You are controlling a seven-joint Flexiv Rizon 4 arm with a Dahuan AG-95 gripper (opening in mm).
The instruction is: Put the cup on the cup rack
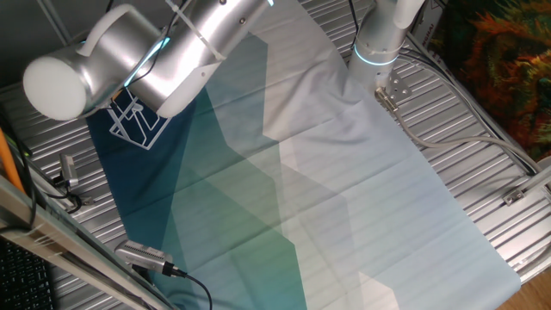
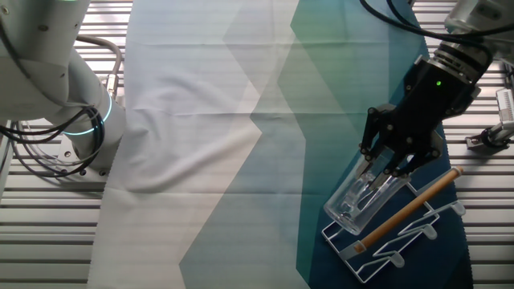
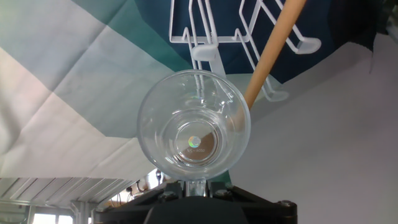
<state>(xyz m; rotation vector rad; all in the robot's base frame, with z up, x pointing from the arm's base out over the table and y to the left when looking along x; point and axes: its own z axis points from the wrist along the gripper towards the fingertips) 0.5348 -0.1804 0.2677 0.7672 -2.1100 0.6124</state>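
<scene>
One arm works here, and its big silver link [image 1: 129,60] fills the left of one fixed view, so the rack is almost hidden there; only some white wire shows under it. The table is covered with a cloth [image 2: 209,120] of white, green and dark blue fields.

Going to the right in the other fixed view, the gripper [image 2: 384,175] comes down from the upper right, and its fingers are closed on the cup [image 2: 361,199]. The cup is tilted, with the base pointing away from the fingers, down to the left. Just beyond and beside the fingertips is the cup rack [image 2: 418,225], with its wooden rod [image 2: 409,207] passing very near the cup.

In the hand view the cup mouth faces the camera and an upright peg [image 3: 208,56] of the rack stands straight ahead of the fingers, behind the glass.

I judge that the cup is near to be placed. The risk is that the glass wall hits the rod or misses the peg, because they are so close together. Then the light rack could shift on the cloth, or the smooth cup could slip in the fingers.
</scene>
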